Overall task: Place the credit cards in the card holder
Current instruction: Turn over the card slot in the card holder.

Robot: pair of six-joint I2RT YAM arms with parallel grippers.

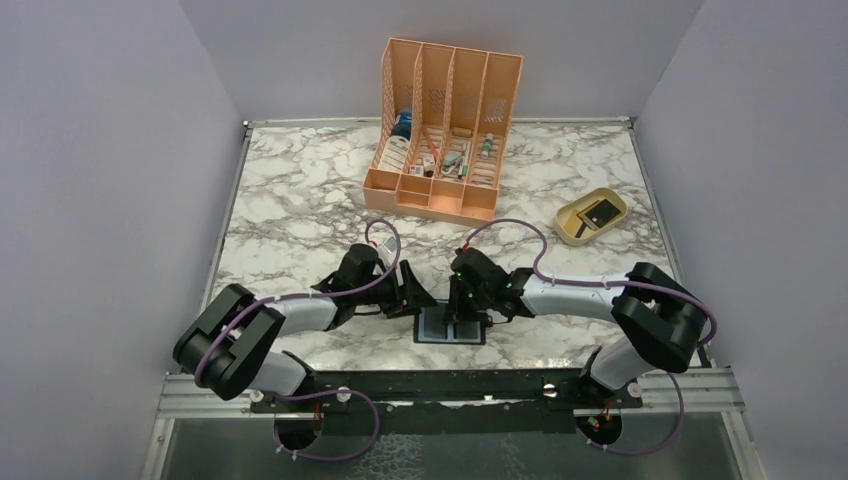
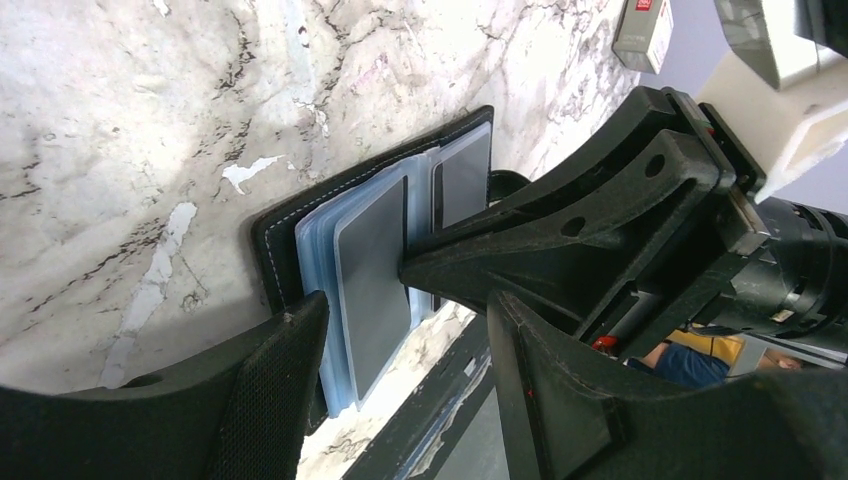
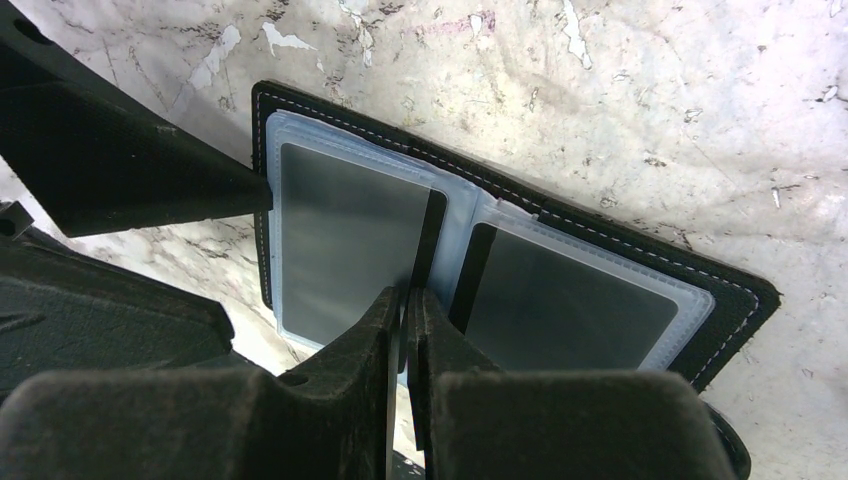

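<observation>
- Table (image 1: 300, 200): orange organizer (image 1: 445, 130) sits at the back. You can ignore it.
- Card holder (image 3: 560, 300): lies open and flat at the near edge, between both arms. Both visible sleeves look dark-filled, so I'd judge two cards are in.
- Left gripper (image 1: 408, 298): jaws spread, one finger pinning the holder's left edge.
- Right gripper (image 3: 405, 300): jaws pressed together at the centre fold, maybe nipping a card edge-on. Can't confirm.
- Dish (image 1: 575, 228): far right, well apart.
- Dark card (image 1: 603, 213) inside it: you've got that left to load.
</observation>
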